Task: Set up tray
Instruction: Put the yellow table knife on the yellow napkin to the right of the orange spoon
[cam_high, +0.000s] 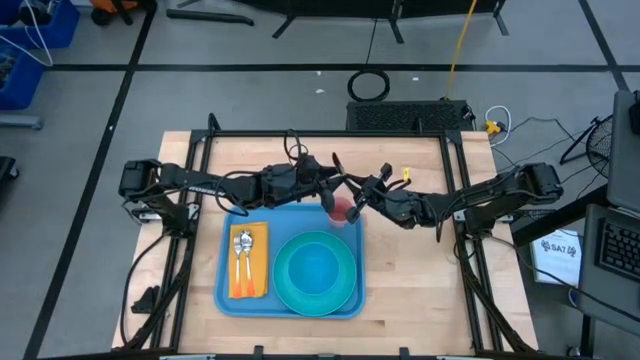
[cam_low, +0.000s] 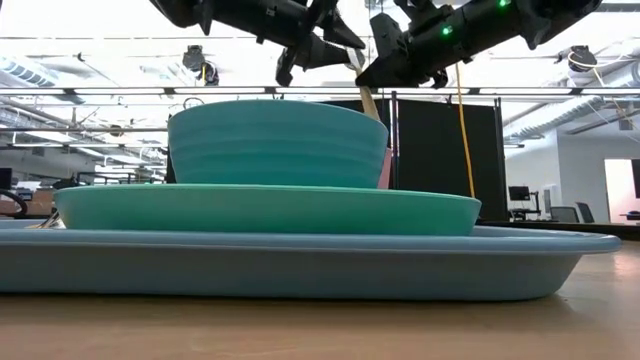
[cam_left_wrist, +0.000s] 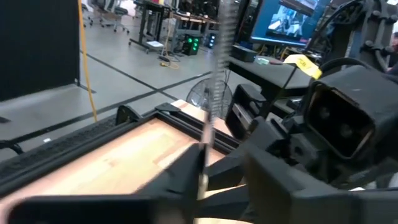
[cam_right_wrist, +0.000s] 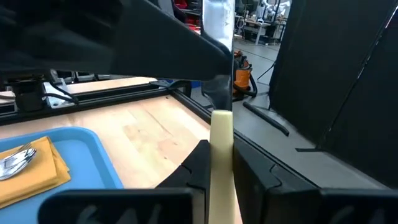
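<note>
Two grippers meet above the far right corner of the blue tray (cam_high: 290, 298), which lies on the table's (cam_high: 420, 280) near half. The right gripper (cam_high: 362, 200) is clenched on a pale stick (cam_right_wrist: 221, 162) over a pink cup (cam_high: 342, 212); whether the left gripper (cam_high: 330, 190) grips anything cannot be told.

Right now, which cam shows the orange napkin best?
High view: the napkin lies flat on the tray, left of the plate, cutlery on top. Right wrist view catches one corner. Low and left wrist views don't show it.

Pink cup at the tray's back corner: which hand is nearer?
Right. The right hand is beside the pink cup; the left hand hangs just behind it.
</note>
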